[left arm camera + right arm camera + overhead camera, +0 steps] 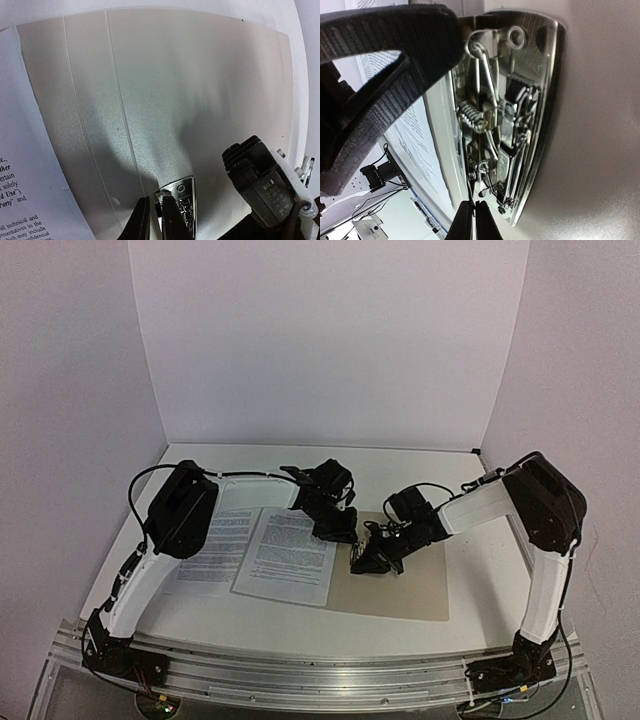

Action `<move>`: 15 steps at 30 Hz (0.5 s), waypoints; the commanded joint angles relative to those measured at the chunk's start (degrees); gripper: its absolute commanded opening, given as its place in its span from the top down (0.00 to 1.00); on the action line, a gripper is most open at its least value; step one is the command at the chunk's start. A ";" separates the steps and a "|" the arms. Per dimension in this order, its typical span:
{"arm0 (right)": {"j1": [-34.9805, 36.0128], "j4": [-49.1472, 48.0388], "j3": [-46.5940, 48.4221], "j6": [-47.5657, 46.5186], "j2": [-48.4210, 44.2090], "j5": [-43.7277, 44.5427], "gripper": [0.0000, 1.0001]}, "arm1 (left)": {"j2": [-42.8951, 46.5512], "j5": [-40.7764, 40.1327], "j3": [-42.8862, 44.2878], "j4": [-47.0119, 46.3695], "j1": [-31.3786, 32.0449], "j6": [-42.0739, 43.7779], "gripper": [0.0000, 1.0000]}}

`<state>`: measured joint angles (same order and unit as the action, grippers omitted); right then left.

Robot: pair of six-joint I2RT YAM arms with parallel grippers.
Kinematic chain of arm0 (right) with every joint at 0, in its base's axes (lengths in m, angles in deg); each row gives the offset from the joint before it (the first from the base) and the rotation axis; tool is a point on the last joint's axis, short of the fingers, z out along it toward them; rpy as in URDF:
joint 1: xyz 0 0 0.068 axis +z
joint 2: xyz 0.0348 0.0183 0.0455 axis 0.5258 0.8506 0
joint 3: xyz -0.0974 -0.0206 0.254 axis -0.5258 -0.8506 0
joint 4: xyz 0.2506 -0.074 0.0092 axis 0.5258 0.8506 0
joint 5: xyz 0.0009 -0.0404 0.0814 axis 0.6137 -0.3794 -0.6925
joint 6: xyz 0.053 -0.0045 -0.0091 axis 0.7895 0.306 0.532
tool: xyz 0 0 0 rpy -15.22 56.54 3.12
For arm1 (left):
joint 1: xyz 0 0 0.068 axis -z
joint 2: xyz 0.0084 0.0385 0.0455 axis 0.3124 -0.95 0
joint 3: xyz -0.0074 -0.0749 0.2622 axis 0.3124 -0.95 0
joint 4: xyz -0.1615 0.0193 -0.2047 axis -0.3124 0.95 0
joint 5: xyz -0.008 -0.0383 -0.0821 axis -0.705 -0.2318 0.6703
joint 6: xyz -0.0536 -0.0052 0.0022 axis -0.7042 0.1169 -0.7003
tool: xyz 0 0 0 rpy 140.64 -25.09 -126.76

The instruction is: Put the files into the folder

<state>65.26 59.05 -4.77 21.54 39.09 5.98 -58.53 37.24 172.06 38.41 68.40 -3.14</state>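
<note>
The beige folder (410, 585) lies open on the table, its inner face filling the left wrist view (190, 75). Two printed files (290, 555) (215, 545) lie side by side to its left, the nearer one overlapping the folder's left edge. A metal clip (505, 120) sits along the spine. My left gripper (156, 220) has its jaws nearly together around the clip's upper corner (177, 192). My right gripper (474, 222) is shut on a thin wire of the clip at its other end. In the top view both grippers (338, 532) (362, 562) meet over the spine.
White walls close in the table at the back and on both sides. An aluminium rail (320, 670) carrying the arm bases runs along the near edge. The left gripper's black finger (385, 65) looms across the upper left of the right wrist view.
</note>
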 commanded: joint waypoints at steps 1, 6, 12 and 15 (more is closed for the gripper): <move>0.39 1.44 -2.72 0.74 1.27 3.53 0.98 | -0.53 -1.45 1.27 2.04 -0.27 -0.93 0.94; 0.39 1.51 -4.19 0.39 1.64 5.49 1.00 | -0.39 -1.69 0.90 2.15 -0.35 -0.77 1.00; 0.39 2.08 -7.20 1.62 2.94 9.91 1.00 | -0.30 -2.21 -0.06 2.58 -0.70 -0.37 1.00; 0.39 3.28 -8.52 1.63 3.72 12.29 1.00 | -0.39 -2.69 -0.33 2.68 -0.80 -0.13 1.00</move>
<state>65.26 52.34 -8.55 21.98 38.91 6.15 -58.51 37.24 172.06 38.39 68.35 -4.17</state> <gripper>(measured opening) 0.014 0.008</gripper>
